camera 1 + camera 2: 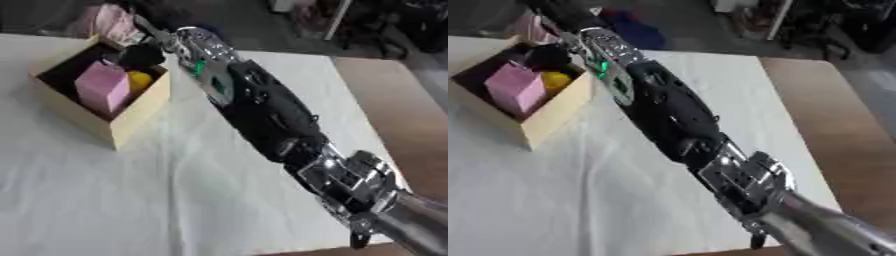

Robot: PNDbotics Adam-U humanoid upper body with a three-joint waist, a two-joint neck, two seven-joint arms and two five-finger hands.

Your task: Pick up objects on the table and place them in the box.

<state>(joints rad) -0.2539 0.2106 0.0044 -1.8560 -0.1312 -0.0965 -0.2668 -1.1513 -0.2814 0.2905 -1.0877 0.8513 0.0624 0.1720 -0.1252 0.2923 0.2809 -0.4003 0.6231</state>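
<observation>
A tan wooden box point(131, 117) stands on the white table at the upper left. Inside it a pink block point(101, 87) stands upright, with a yellow round object point(140, 80) beside it on the right. My right arm point(262, 110) stretches from the lower right corner diagonally up to the box. Its black hand point(140, 56) hangs over the box's far right part, just above the yellow object. Whatever lies under the hand is hidden. My left hand shows in no view.
A white cloth point(131, 200) covers the table. A brown wooden surface point(842, 125) runs along the right side. Dark clutter and a pinkish thing point(109, 20) lie beyond the table's far edge.
</observation>
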